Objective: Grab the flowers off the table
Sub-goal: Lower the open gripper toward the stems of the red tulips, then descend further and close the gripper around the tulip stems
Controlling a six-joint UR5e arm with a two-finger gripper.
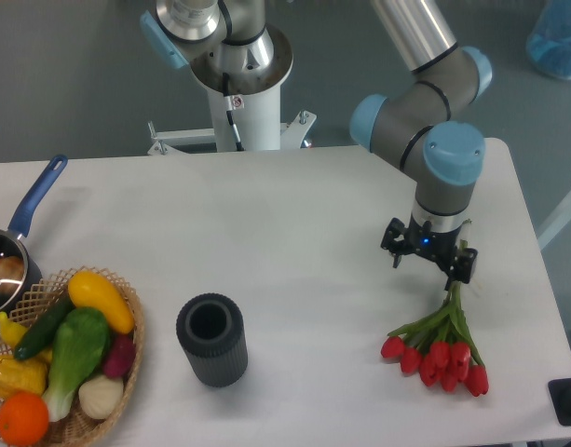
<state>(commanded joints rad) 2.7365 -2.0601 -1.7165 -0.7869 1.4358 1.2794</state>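
The flowers (pixel 438 346) lay near the table's (pixel 294 233) right front edge beneath the gripper (pixel 432 264), the ribbed cup (pixel 211 339) stood left of them, and the basket (pixel 127 372) sat far left.

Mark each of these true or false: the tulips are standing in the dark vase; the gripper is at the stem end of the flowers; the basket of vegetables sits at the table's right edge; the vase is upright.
1. The flowers stand in the vase. False: they lie on the table, right of the vase.
2. The gripper is at their stem end. True.
3. The basket is at the right edge. False: it is at the left.
4. The vase is upright. True.
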